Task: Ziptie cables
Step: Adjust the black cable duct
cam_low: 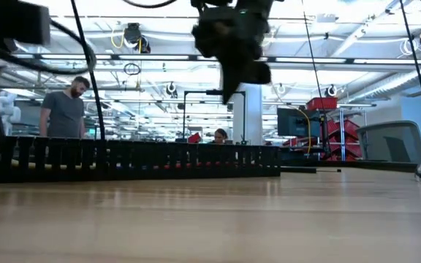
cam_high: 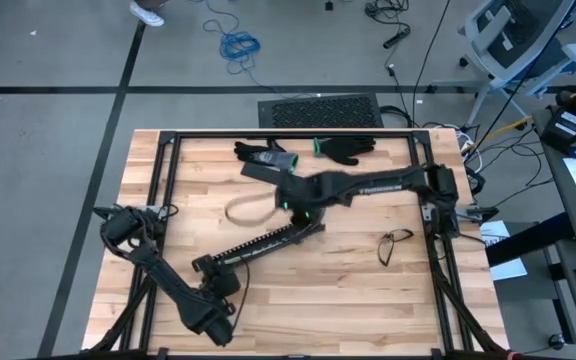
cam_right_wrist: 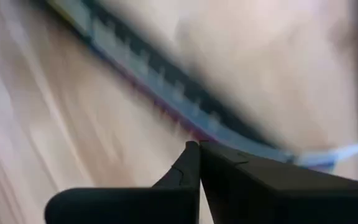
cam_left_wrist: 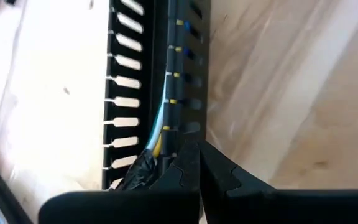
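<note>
Two closed claws on show: the left gripper (cam_left_wrist: 199, 163) has its fingers pinched together with nothing between them, tips right at the near end of the black slotted duct (cam_left_wrist: 160, 87), where the cables (cam_left_wrist: 166, 109), yellow, blue and white, run along inside the channel. Over to the right gripper (cam_right_wrist: 197, 155), also clamped shut and empty, hanging above the duct's other end, around mid-table in the high view. Around them, the wooden table (cam_high: 368, 300) carries a pair of black gloves (cam_high: 349, 148) at the far edge and glasses (cam_high: 396, 242). Beyond the table, a person (cam_low: 66, 109) stands in the room.
</note>
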`<state>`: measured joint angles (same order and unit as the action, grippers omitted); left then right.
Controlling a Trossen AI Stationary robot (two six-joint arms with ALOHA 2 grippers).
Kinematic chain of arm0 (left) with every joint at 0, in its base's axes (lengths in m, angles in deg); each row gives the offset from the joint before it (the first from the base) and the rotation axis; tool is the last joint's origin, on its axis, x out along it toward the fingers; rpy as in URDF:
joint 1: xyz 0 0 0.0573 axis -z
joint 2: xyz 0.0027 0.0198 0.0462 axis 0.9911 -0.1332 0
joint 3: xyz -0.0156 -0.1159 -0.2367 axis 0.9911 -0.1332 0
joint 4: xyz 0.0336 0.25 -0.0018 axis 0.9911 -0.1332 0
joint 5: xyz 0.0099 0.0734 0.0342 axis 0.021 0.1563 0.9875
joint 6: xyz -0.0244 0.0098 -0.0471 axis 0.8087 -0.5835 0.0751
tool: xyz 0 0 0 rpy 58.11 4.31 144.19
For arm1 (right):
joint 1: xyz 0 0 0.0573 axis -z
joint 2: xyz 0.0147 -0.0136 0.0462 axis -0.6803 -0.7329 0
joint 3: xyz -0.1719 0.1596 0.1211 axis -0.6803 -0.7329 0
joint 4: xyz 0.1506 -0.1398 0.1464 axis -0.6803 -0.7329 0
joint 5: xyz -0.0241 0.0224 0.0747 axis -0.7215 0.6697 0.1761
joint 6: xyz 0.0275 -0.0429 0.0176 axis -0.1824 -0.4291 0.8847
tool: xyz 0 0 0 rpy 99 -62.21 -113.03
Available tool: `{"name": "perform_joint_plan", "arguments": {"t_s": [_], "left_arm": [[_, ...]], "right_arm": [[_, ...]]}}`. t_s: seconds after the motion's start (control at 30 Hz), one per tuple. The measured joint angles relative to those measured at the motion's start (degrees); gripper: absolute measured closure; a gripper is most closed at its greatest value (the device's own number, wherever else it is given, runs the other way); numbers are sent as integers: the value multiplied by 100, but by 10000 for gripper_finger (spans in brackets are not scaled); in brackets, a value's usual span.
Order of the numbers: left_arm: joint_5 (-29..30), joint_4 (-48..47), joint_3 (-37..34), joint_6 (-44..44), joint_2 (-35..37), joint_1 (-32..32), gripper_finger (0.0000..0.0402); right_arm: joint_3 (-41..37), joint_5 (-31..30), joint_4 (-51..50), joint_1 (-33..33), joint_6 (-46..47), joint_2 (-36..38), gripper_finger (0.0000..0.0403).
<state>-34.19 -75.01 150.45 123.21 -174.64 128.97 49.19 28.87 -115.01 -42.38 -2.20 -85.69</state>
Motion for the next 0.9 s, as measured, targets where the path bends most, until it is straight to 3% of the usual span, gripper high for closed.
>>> {"name": "perform_joint_plan", "arguments": {"t_s": [0.13, 0.27, 0.37, 0.63, 0.9], "left_arm": [[448, 151, 33, 216, 338, 227, 401], [1111, 322, 39, 1374, 750, 422, 401], [1261, 469, 39, 2025, 817, 497, 401], [968, 967, 35, 2707, 152, 517, 401], [12, -253, -38, 3902, -479, 396, 401]], "right_arm": [[4, -3, 576, 481, 191, -199, 403], [-12, 10, 890, 828, 210, -606, 403], [-9, 12, 951, 990, 196, -920, 403], [-31, 45, 657, 1068, 29, -1294, 403], [-160, 155, 216, 782, -214, -1285, 403]]}}
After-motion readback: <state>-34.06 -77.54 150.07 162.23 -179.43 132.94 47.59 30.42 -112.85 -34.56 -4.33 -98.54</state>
